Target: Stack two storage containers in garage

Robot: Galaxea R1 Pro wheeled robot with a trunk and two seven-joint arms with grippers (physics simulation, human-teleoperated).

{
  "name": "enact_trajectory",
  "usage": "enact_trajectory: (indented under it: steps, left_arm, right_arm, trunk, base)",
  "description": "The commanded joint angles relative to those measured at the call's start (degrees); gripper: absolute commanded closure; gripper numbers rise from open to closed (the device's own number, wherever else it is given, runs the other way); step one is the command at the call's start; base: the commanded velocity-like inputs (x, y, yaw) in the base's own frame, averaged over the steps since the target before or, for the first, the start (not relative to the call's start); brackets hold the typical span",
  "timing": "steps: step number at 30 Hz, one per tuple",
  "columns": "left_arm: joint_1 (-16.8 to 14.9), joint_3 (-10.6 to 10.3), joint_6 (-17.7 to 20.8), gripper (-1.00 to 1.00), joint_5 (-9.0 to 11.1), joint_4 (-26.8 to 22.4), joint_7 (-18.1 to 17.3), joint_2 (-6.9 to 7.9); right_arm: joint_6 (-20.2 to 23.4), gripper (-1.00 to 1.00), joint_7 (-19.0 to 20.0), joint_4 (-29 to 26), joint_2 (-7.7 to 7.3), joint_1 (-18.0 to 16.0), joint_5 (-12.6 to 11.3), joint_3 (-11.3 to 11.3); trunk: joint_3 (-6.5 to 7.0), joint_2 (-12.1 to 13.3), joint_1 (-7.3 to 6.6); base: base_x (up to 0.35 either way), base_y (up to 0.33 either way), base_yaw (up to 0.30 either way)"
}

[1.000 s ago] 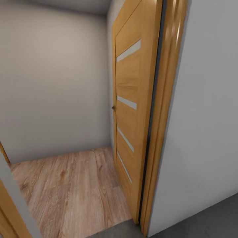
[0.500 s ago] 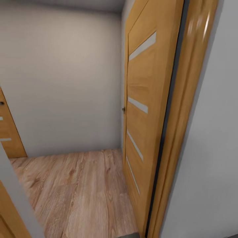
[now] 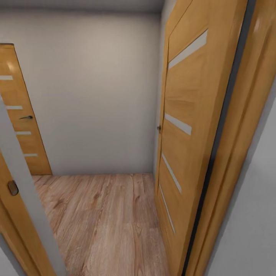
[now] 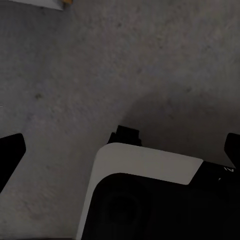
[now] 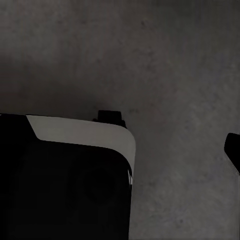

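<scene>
Two wooden doors framed the way: one open door (image 3: 184, 126) at the right, another (image 3: 21, 115) on the far wall. No container showed, so the robot was probably in transit between rooms, neither carrying nor stacking. Next it needed to drive through onto the plank floor (image 3: 107, 222). Both wrist views looked down on grey concrete floor (image 4: 100, 65); whether either hand was open, I could not tell.

Pale wall (image 3: 96, 96), wood-plank floor (image 3: 107, 218) — orange doors (image 3: 184, 134)
</scene>
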Motion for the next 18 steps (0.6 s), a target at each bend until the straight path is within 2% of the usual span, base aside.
enact_trajectory:
  steps: [1,18]
  left_arm:
    - [-0.04,-0.11,-0.19,-1.00,0.39,0.05,0.08,-0.01]
    - [-0.04,-0.17,-0.19,-1.00,0.31,0.05,-0.01,-0.01]
  right_arm:
    - [-0.35,-1.00,-0.02,0.18,0.02,-0.07,-0.52,0.49]
    - [-0.36,-1.00,-0.02,0.18,0.02,-0.07,-0.42,0.49]
  trunk:
    - [-0.06,-0.04,0.00]
    - [-0.06,-0.04,0.00]
  base:
    - [0.002,-0.001,0.273]
    - [0.000,0.000,0.272]
